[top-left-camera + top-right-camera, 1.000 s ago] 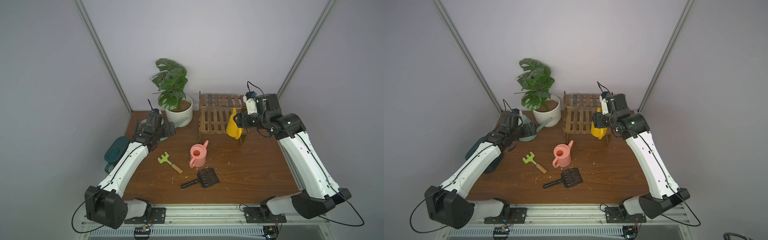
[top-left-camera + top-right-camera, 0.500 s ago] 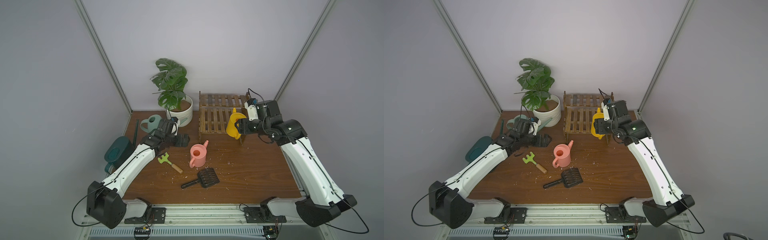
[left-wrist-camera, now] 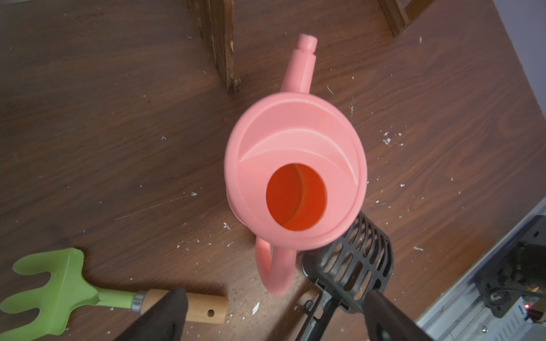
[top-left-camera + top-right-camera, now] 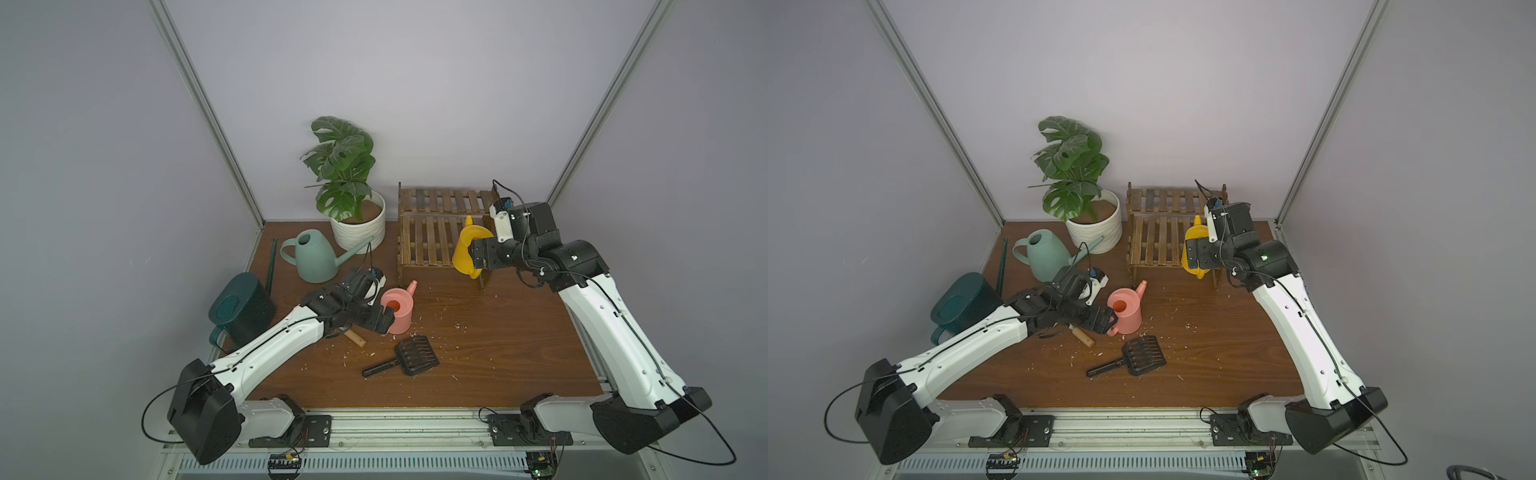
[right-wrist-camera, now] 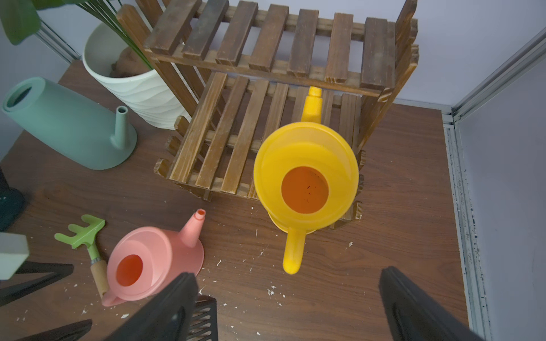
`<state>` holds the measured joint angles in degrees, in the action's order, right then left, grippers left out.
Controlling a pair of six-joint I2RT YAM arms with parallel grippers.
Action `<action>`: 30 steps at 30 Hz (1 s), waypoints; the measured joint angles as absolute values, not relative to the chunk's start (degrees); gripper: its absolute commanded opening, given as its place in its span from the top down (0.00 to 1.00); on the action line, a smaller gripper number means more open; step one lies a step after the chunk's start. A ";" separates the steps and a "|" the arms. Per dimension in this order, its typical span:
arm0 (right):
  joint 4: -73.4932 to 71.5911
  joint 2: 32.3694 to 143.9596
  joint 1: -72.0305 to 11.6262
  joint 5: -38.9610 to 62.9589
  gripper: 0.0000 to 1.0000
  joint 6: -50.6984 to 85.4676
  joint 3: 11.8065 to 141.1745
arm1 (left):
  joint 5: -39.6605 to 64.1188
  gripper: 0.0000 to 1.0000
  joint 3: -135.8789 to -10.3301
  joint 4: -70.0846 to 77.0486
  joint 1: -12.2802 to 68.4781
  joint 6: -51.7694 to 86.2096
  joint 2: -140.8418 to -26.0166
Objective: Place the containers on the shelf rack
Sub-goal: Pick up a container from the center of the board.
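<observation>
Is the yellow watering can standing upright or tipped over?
Upright: the yellow watering can sits on the shelf rack, at its lower tier's front, fill hole facing up.

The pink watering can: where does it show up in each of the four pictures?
Both top views: the pink watering can stands mid-table, before the shelf rack.
Left wrist: it fills the picture's centre, seen from above.
Right wrist: lower left.
Shared landmark: the shelf rack, toward which its spout points in every view.
</observation>
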<state>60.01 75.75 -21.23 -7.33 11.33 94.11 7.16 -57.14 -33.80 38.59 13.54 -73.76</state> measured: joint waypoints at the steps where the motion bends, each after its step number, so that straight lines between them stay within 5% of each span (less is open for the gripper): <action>1: 59.81 75.75 -21.23 -7.49 0.01 11.31 93.73 | 6.79 0.07 -57.08 -33.85 39.29 13.45 -73.89; 19: 58.67 74.04 -20.95 -8.47 0.02 11.07 90.85 | -0.99 0.31 -44.42 -19.49 42.54 16.82 -75.92; 30: 58.65 74.04 -20.86 -8.45 0.03 11.09 90.85 | -0.69 0.57 -42.39 -13.06 42.72 18.04 -76.99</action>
